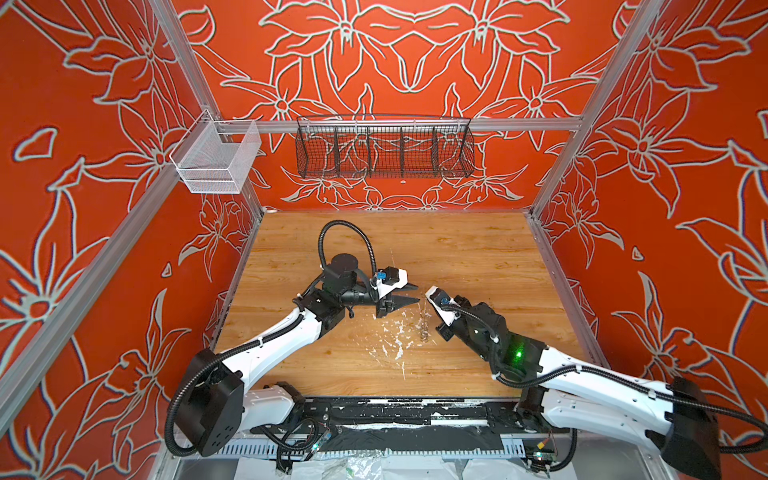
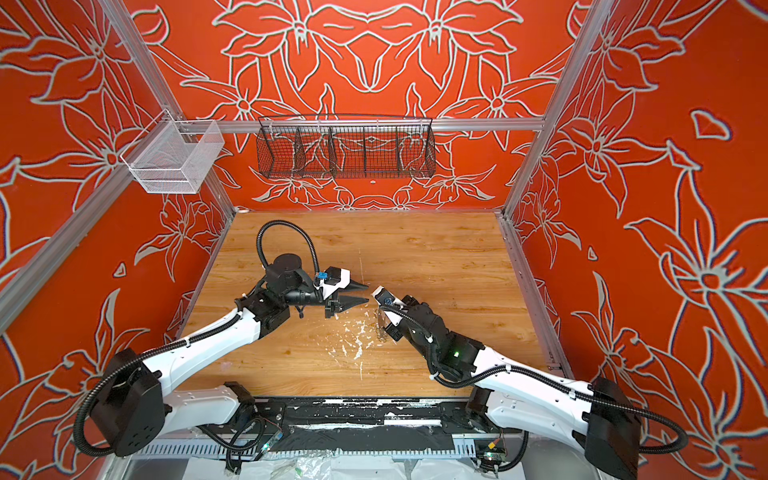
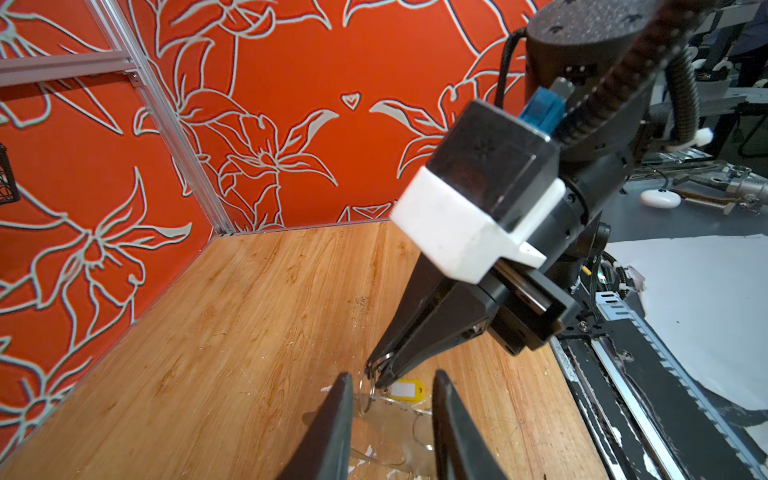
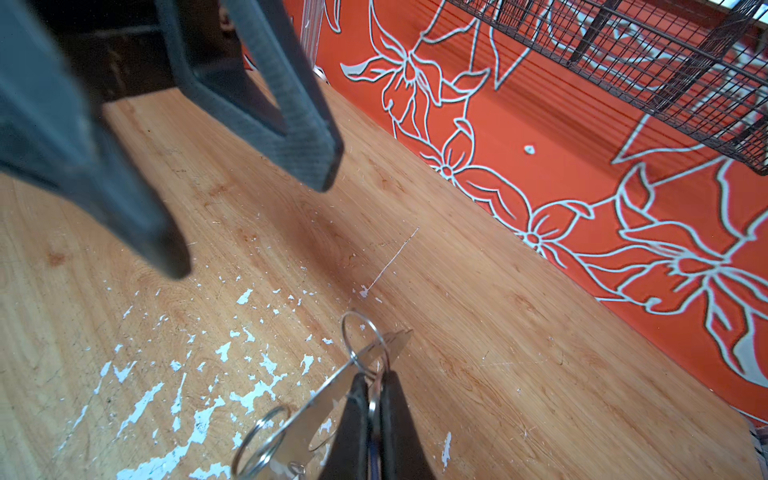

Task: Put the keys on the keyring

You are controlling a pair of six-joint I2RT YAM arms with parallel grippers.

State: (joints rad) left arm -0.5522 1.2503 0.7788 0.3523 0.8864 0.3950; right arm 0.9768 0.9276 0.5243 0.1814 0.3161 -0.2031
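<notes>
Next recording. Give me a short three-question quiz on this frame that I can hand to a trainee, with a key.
1. True or false: the left hand is holding the keyring.
2. Which colour is the key tag that shows in the left wrist view? A blue, B yellow, C green.
3. In a few words: how do the jaws of the right hand stand, and on what?

Key
1. False: its jaws stand apart with nothing between them.
2. B.
3. Shut, pinching the keyring at its edge, by a split ring.
</notes>
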